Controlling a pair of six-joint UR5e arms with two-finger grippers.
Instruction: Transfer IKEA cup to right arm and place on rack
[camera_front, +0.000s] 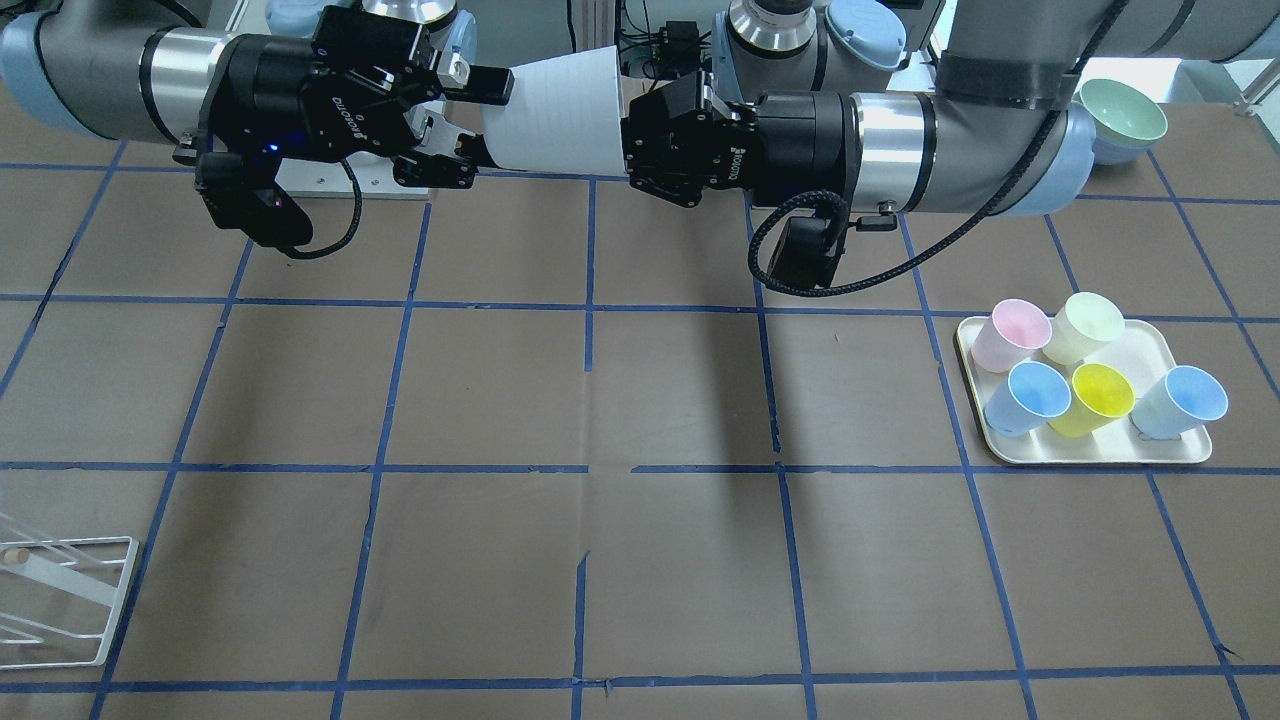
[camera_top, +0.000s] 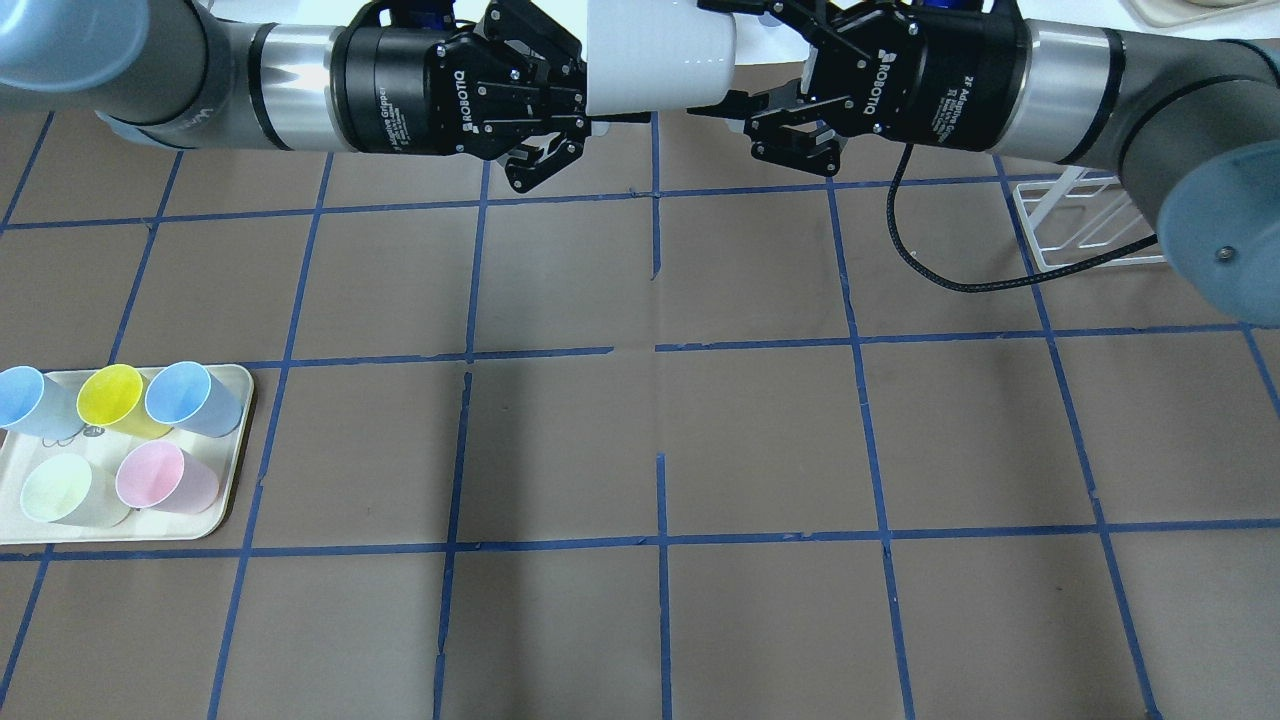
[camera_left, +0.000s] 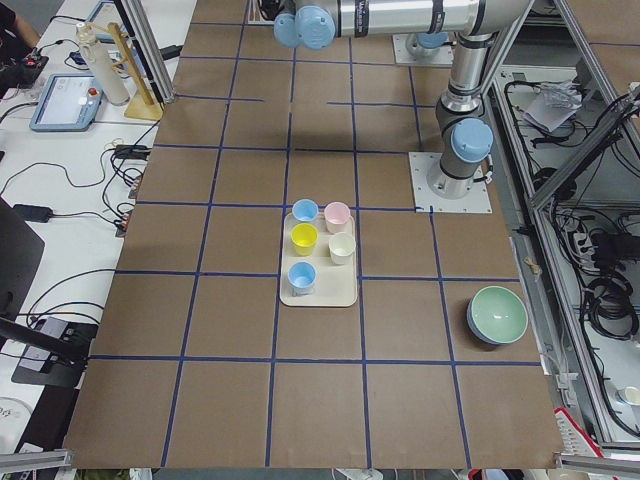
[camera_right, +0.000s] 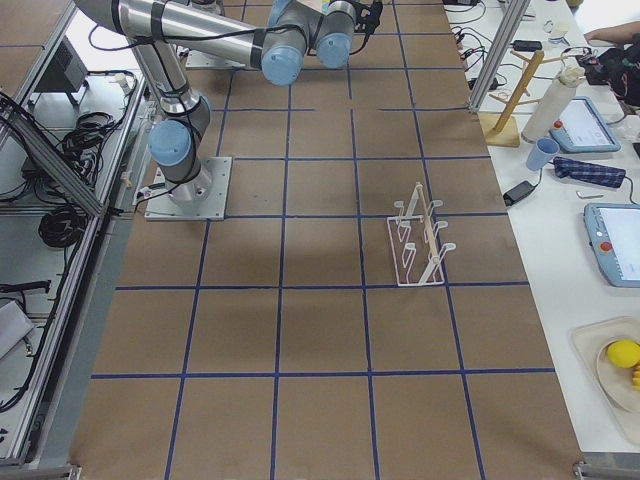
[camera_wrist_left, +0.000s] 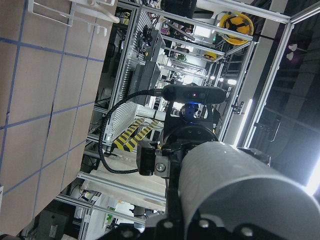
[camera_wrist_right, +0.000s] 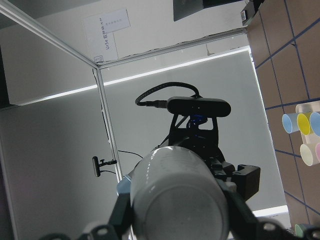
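Note:
The pale grey IKEA cup (camera_front: 560, 110) lies on its side in the air between both grippers, high over the far middle of the table; it also shows in the overhead view (camera_top: 655, 50). My left gripper (camera_front: 635, 120), on the arm with the braided cable, is shut on its wide rim end. My right gripper (camera_front: 480, 122) has its fingers against both sides of the narrow base end. The right wrist view shows the cup's base (camera_wrist_right: 175, 195) between the two fingers. The white wire rack (camera_top: 1080, 225) stands on the table below the right arm, apart from the cup.
A cream tray (camera_top: 235, 470) on the robot's left side holds two light blue cups, a yellow, a pink and a cream one. A green bowl (camera_front: 1125, 110) sits near the left arm's base. Blue tape lines grid the brown table.

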